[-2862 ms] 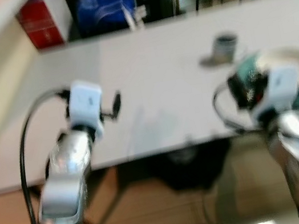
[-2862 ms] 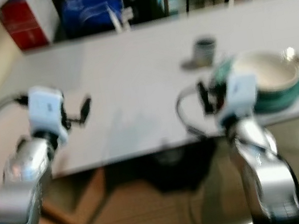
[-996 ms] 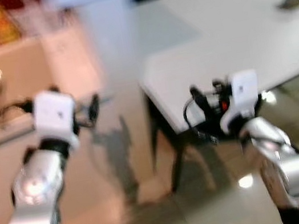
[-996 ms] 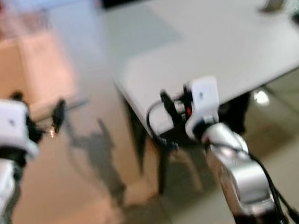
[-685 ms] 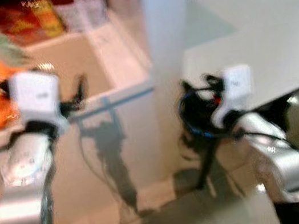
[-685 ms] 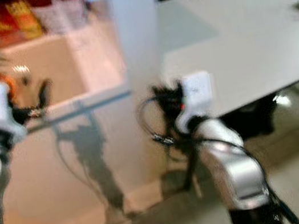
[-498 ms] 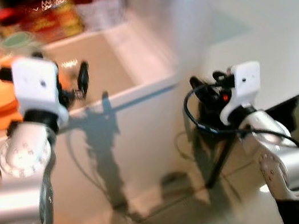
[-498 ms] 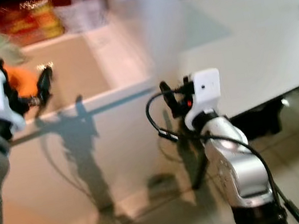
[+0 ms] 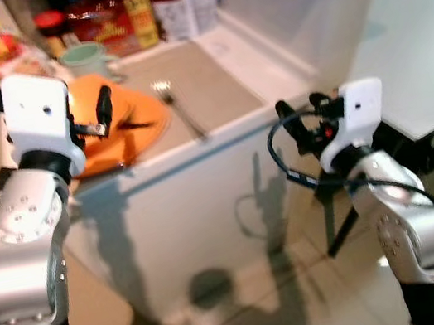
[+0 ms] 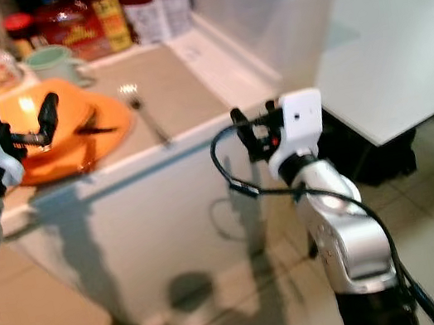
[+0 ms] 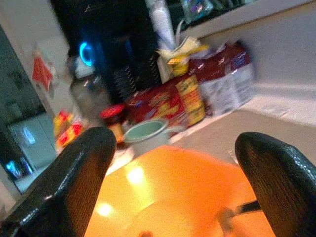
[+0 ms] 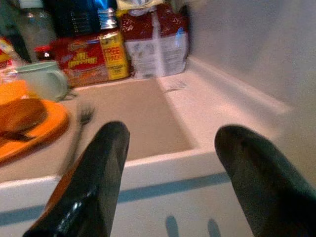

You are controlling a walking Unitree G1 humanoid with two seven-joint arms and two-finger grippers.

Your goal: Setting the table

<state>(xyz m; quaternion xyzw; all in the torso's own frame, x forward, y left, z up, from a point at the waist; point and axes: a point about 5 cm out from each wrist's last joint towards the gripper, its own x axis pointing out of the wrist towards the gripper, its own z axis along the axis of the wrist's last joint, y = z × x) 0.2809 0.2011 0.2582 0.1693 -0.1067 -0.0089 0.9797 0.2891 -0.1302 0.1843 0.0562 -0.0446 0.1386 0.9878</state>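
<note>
The left gripper [image 9: 104, 108] is raised over the orange plate [image 9: 139, 126], fingers spread and empty, passing by as the robot moves. The plate, glossy and round, is lying on the matte beige bench [image 9: 223, 98] with dark cutlery across it. A slim metal fork [image 9: 178, 110] is lying just beside it, and a pale green mug [image 9: 85, 55] behind. The right gripper [image 12: 168, 163] is held before the bench edge, spread and empty.

Both arms raised fwd, jaws apart.
</note>
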